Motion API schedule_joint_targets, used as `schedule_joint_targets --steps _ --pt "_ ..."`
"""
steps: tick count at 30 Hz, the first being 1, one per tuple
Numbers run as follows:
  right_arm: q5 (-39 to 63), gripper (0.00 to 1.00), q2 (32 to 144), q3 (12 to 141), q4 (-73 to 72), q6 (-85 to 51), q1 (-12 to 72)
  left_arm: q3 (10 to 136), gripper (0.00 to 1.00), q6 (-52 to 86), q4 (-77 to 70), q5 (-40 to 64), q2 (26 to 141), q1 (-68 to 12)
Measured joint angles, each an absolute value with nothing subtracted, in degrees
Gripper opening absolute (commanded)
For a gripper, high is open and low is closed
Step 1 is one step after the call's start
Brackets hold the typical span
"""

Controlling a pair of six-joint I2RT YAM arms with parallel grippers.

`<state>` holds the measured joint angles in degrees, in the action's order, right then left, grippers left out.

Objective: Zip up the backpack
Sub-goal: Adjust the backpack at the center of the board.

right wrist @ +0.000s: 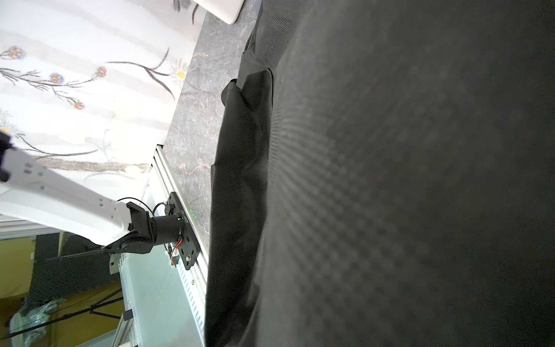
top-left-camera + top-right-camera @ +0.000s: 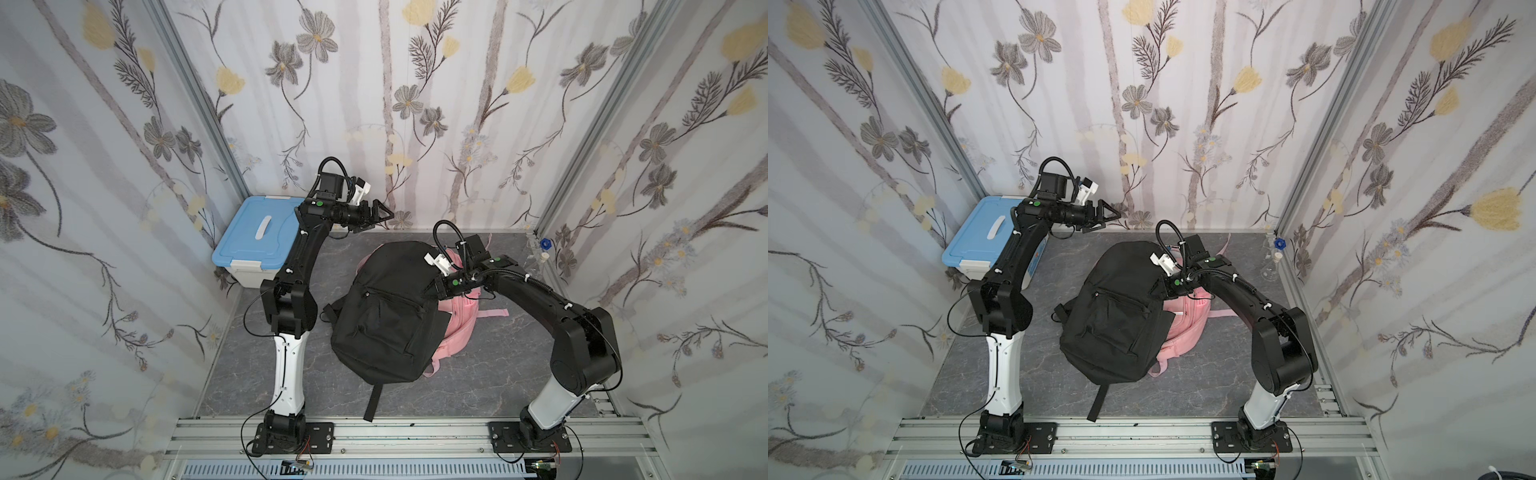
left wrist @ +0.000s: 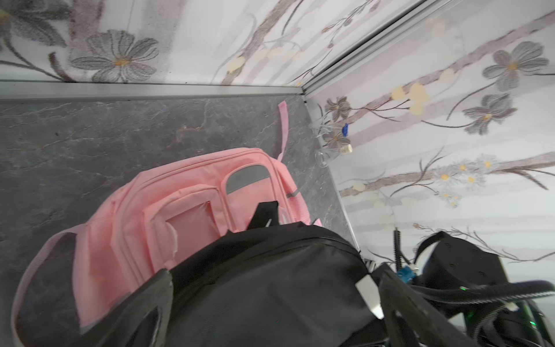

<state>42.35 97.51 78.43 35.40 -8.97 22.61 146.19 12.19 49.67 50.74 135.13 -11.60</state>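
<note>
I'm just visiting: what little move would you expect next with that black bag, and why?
Probably lower the left gripper onto the top of the black backpack to steady it. That gripper hangs open in the air, touching nothing, while the right gripper is shut at the bag's side, fingertips hidden, and the bag lies partly on a pink backpack.

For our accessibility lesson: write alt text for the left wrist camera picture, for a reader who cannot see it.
A black backpack lies partly over a pink backpack on a grey marbled table, framed by the open left gripper. Beyond, floral walls meet at a corner where glass flasks stand.
</note>
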Motion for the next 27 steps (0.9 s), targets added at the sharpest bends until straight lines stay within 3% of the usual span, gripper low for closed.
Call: schedule_joint_targets --steps 5,12,18,27 --pt "44.7 0.0 97.9 80.2 37.0 -6.8 22.2 154.3 1.0 -0.1 60.5 52.2 140.3 -10.6" --pt "51.3 0.0 99.8 82.6 39.2 -4.6 22.5 155.2 1.0 -9.8 63.7 68.0 146.3 -4.9" --pt "55.8 0.0 102.4 85.2 42.2 -2.7 24.2 154.5 1.0 -2.8 52.8 82.5 151.2 -4.6" --pt "58.2 0.0 108.5 95.0 46.9 -1.8 24.4 154.4 1.0 5.0 42.4 88.1 152.7 -6.2"
